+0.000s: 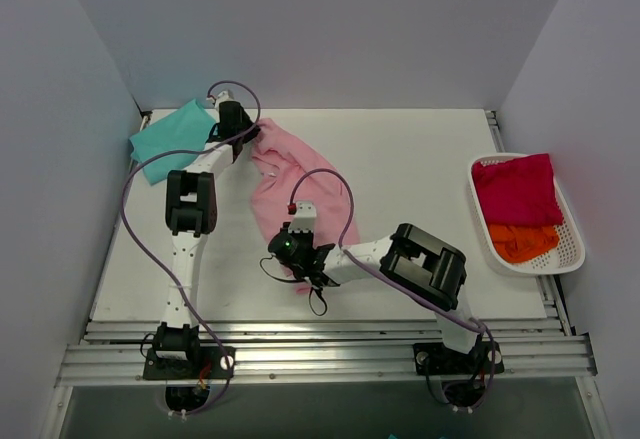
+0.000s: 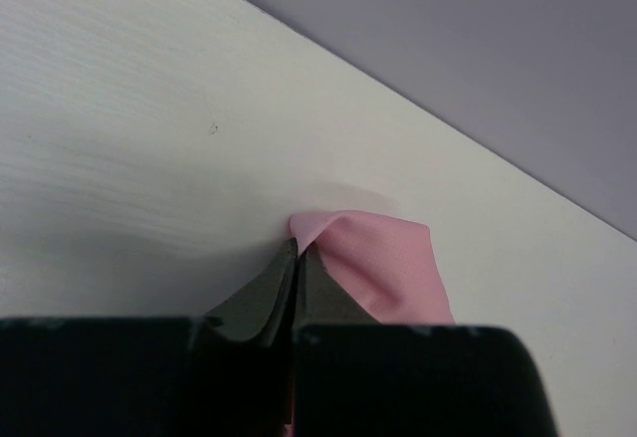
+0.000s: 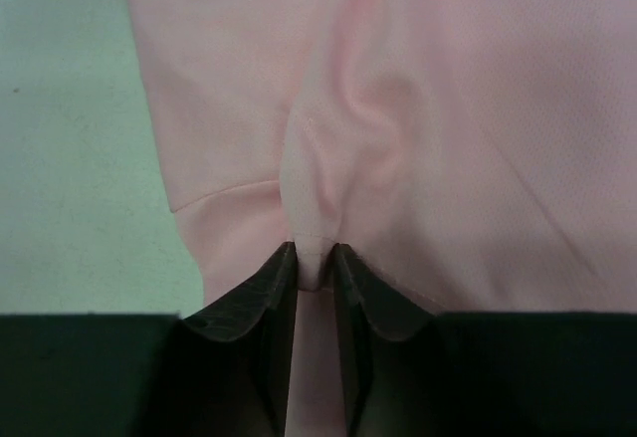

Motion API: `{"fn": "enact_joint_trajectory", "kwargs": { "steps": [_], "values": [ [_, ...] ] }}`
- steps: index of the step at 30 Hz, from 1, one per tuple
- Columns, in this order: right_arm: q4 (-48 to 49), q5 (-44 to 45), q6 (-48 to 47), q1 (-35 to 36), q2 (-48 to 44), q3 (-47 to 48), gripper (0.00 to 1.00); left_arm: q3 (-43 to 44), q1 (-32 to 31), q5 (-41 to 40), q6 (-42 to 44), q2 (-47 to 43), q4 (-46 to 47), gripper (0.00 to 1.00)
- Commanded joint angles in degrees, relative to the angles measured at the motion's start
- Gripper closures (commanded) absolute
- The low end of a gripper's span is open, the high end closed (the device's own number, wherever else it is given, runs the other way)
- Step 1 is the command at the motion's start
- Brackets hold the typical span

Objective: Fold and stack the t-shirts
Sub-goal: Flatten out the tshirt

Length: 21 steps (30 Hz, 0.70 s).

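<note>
The pink shirt (image 1: 297, 184) lies crumpled on the table (image 1: 420, 159), left of centre, and is gripped at both ends. The left gripper (image 2: 297, 250) is clamped on a far corner of the cloth. The right gripper (image 3: 314, 258) is closed on a pinched ridge at the near hem. The teal shirt (image 1: 168, 141) lies at the far left corner, just beside the left arm.

The step in hand is judged to be spreading before folding. The two ends should be drawn apart evenly, low over the table, until the wrinkles are removed. Neither clamp should be released early, and the teal shirt should not be dragged.
</note>
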Motion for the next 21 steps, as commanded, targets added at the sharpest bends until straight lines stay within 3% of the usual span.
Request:
{"fn": "enact_joint_trajectory", "kwargs": {
  "steps": [1, 4, 6, 13, 16, 21],
  "values": [
    [-2.28, -2.14, 0.90, -0.36, -0.83, -1.31, 0.86, -0.08, 0.52, 0.78, -0.09, -1.76, 0.62, 0.98],
    [-1.93, -2.66, 0.90, -0.53, -0.48, -1.40, 0.98, -0.08, 0.52, 0.78, -0.09, -1.76, 0.61, 0.98],
    [-1.84, -2.75, 0.90, -0.53, -0.48, -1.31, 1.00, 0.09, 0.52, 0.78, -0.09, -1.59, 0.53, 0.98],
    [-2.98, -0.56, 0.82, -0.53, -2.85, -2.36, 1.00, 0.71, 0.08, -0.36, 0.70, -1.50, -0.35, 0.98],
    [-6.47, 3.20, 0.12, -0.53, -8.98, -2.89, 1.00, 0.62, -1.06, -2.20, 3.51, -3.34, -1.92, 0.98],
    [-16.06, 13.14, -1.20, -0.88, -20.32, -2.28, 1.00, -9.55, -2.20, -3.70, 4.56, -14.84, 0.09, 0.98]
  ]
}}
